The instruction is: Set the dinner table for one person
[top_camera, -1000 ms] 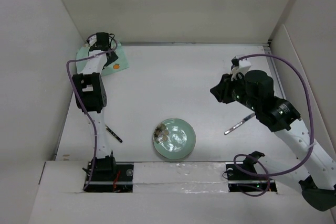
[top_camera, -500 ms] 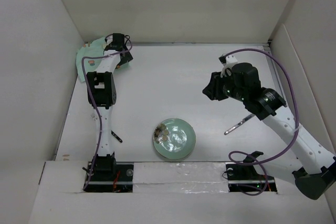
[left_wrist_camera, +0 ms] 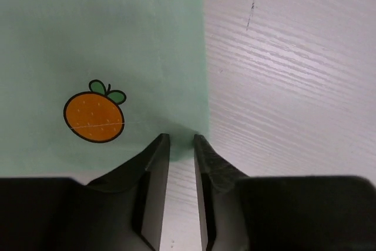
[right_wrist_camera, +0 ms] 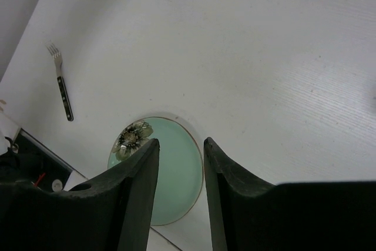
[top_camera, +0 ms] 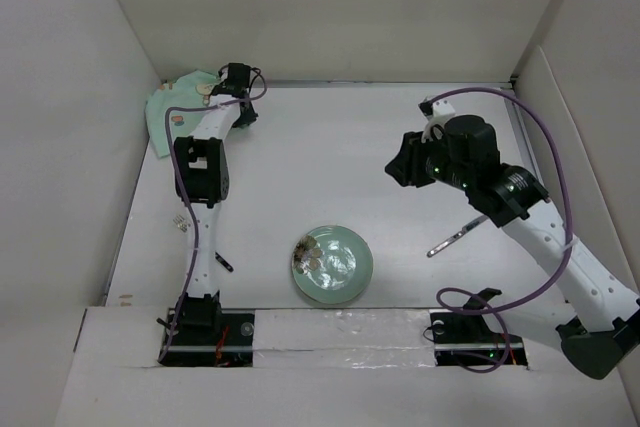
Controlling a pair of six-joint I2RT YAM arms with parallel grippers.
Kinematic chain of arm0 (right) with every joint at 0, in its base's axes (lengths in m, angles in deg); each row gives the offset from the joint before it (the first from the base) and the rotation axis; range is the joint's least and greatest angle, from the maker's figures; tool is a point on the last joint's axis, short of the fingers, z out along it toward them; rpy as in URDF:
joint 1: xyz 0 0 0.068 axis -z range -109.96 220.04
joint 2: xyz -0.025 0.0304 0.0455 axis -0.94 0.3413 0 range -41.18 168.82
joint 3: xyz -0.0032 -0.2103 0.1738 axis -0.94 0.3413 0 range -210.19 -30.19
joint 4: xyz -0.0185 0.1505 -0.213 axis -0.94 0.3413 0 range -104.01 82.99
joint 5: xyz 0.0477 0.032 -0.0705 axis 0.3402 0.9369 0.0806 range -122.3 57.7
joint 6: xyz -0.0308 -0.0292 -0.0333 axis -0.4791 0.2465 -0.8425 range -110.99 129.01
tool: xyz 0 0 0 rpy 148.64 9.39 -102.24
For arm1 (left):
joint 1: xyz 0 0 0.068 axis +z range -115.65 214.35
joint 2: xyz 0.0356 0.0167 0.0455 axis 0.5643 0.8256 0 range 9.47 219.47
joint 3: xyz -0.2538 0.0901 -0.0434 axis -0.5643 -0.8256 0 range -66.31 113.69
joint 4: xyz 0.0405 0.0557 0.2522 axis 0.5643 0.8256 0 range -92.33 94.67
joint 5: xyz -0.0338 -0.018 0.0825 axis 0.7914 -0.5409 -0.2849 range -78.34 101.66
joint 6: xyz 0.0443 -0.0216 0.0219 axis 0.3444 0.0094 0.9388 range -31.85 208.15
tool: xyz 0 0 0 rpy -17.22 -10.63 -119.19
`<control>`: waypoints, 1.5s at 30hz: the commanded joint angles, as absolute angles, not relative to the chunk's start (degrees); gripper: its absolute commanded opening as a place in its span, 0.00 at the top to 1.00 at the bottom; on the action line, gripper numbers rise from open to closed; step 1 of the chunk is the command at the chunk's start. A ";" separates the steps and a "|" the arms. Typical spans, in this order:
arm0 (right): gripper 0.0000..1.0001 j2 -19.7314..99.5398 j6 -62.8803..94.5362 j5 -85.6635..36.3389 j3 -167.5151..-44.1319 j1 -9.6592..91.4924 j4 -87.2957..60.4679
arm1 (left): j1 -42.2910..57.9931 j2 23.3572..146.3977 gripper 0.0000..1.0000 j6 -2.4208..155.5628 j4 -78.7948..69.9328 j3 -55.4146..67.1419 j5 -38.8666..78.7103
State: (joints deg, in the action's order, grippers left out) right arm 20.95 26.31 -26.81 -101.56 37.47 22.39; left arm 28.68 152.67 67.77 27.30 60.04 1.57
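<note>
The large flat white matte desk [top_camera: 330, 147], walled by white panels [top_camera: 330, 7], carries four things. A mint-green cloth mat printed with an orange [left_wrist_camera: 88, 45] has its corner right at the tips of the left jaws and spreads ahead and to their left; ahead to their right the desk is bare. A round pale-green plate with a flower motif [right_wrist_camera: 179, 174] shows between and beneath the right jaws. A fork with a dark handle [right_wrist_camera: 61, 86] lies well to their left. A slim silver utensil [top_camera: 455, 237] lies behind the right jaws, under that arm.
</note>
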 commanded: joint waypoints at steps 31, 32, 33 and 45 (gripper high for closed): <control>0.91 17.62 27.12 -33.87 -102.53 38.32 17.90 | 0.51 135.52 0.79 71.90 28.53 44.62 13.25; 1.00 17.71 27.64 -34.41 -102.18 38.32 17.72 | 0.51 134.11 0.67 70.59 27.22 42.09 13.16; 1.00 17.80 27.99 -34.85 -100.95 38.32 16.59 | 0.51 132.53 0.63 69.88 25.20 40.85 12.89; 0.68 31.07 38.46 -35.82 -92.59 41.39 1.64 | 6.93 96.68 0.57 56.86 7.08 7.00 5.51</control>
State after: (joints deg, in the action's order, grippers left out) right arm 26.96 35.43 -35.13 -93.15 40.88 9.83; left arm 7.00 103.79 61.10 12.66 11.95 8.63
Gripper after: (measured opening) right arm 0.278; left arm 0.429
